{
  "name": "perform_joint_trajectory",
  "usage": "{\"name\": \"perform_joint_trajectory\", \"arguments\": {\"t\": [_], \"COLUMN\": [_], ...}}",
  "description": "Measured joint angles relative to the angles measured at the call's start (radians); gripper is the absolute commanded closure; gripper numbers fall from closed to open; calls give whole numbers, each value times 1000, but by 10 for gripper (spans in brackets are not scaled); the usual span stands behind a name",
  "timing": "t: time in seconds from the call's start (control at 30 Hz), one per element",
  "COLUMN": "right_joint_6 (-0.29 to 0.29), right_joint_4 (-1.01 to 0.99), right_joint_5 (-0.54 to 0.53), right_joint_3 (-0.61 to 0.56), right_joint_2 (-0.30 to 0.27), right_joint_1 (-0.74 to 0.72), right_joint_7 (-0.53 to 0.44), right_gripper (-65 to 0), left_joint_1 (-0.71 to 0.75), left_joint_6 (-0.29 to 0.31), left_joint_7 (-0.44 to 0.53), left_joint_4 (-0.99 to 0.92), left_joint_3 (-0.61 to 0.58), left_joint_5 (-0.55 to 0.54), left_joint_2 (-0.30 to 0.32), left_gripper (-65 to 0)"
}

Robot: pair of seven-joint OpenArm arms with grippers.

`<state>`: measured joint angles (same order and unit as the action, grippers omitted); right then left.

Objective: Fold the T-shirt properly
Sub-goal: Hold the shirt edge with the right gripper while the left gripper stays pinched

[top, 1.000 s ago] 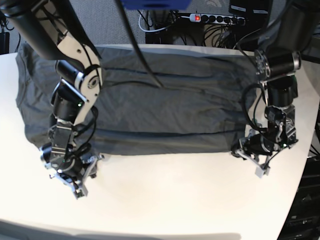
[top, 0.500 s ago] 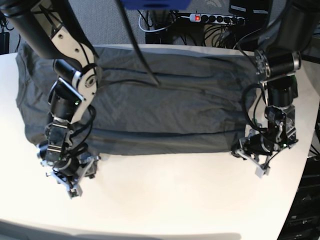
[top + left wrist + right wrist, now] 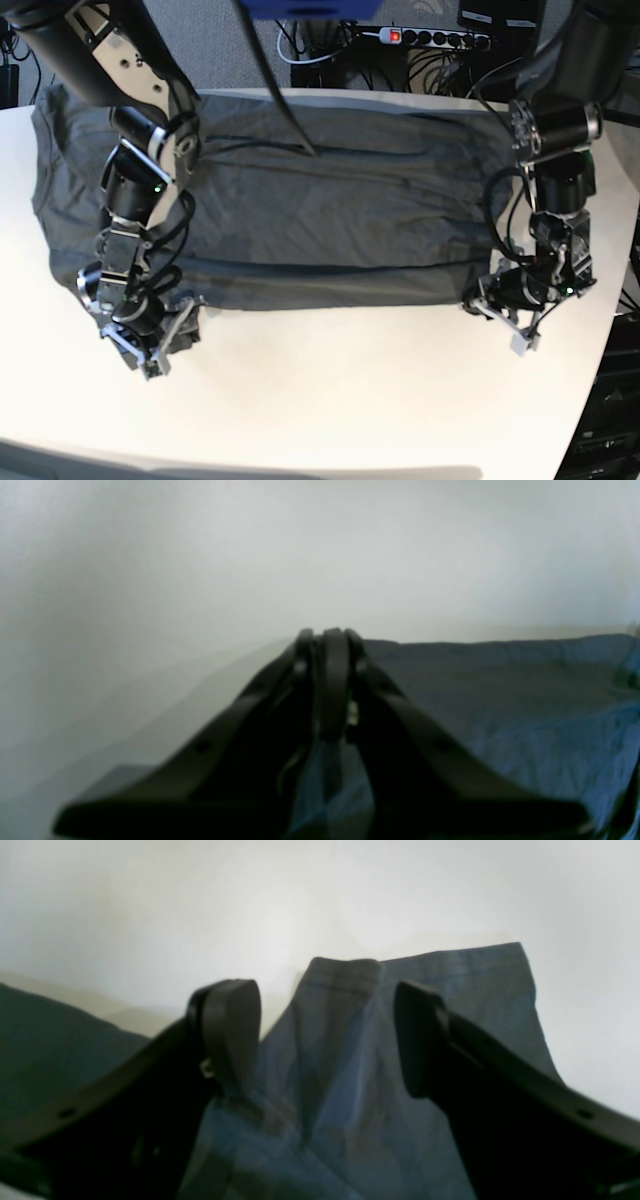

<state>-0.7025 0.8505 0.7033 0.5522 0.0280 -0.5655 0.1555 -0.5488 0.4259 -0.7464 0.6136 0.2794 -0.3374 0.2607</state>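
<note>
Your T-shirt [image 3: 330,210] lies folded lengthwise across white table [image 3: 350,400], your left claw [image 3: 503,322] clenched on its near hem corner, your right claw [image 3: 325,1035] spread wide, fabric btwn fingers, ungripped.

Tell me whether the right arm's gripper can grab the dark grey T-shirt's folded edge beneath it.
Probably yes: the right gripper stands wide open, the T-shirt hem lies between its fingers, and nothing blocks it.

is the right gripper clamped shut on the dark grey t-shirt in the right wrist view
No: the right gripper has its jaws spread wide, with the dark grey thin-fabric T-shirt lying loose between them.
</note>
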Motion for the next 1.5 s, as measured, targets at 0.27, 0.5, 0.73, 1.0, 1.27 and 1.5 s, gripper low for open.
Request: {"name": "perform_joint_trajectory", "arguments": {"t": [0.27, 0.5, 0.73, 1.0, 1.27, 1.5], "right_joint_6": [6, 4, 0, 7, 7, 7], "right_joint_4": [-132, -204, -206, -248, -266, -266], "right_joint_5": [0, -3, -4, -4, -3, -3], "right_joint_3": [1, 1, 1, 1, 1, 1], "right_joint_2": [-23, -45, -59, -79, -80, -95], "right_joint_1": [-48, -78, -105, -97, -96, -97], "right_joint_7": [-6, -7, -8, -86, -88, -89], "right_gripper": [-415, -415, -415, -415, -415, -415], "left_joint_1": [0, 0, 0, 3, 11, 11], "left_joint_6": [0, 0, 0, -2, -11, -11], "left_joint_7": [-1, 0, 0, -8, -27, -26], "left_joint_4": [0, 0, 0, 20, 50, 50], "left_joint_3": [0, 0, 0, 0, -1, -1], "left_joint_5": [0, 0, 0, 3, 19, 19], "left_joint_2": [2, 2, 2, -1, -6, -6], "left_gripper": [-39, -39, -39, -39, -37, -37]}}
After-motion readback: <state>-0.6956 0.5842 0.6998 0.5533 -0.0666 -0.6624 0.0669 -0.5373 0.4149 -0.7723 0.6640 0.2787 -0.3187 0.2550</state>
